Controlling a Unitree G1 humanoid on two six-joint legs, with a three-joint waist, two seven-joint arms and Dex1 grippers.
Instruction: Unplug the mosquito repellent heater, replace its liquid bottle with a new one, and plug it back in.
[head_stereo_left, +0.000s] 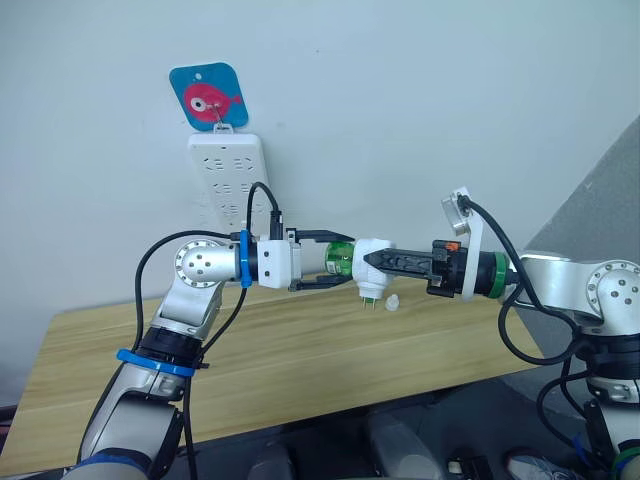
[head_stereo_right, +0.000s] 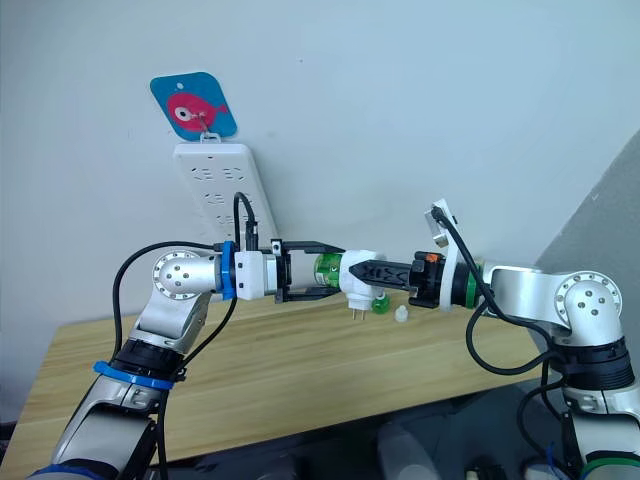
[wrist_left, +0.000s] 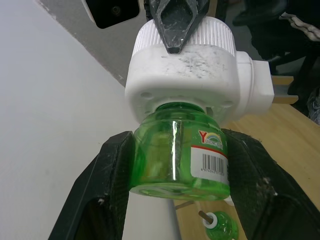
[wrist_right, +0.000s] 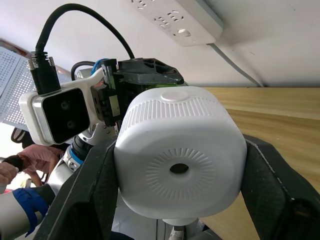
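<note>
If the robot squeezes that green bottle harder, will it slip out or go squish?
Probably neither. The bottle looks like hard, glossy plastic, so it should keep its shape, though that shine could make it a bit slippery. The left gripper has a finger on each side and the neck sits in the heater, so it likely stays put.

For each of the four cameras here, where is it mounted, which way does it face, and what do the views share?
Left eye: on the head, looking forward and down at the left hand and right hand meeting over the table.
Right eye: beside it, same scene, power strip behind.
Left wrist: looks along its fingers, closed on the green bottle.
Right wrist: looks along its fingers, closed on the heater.
Shared: all show the heater.
</note>
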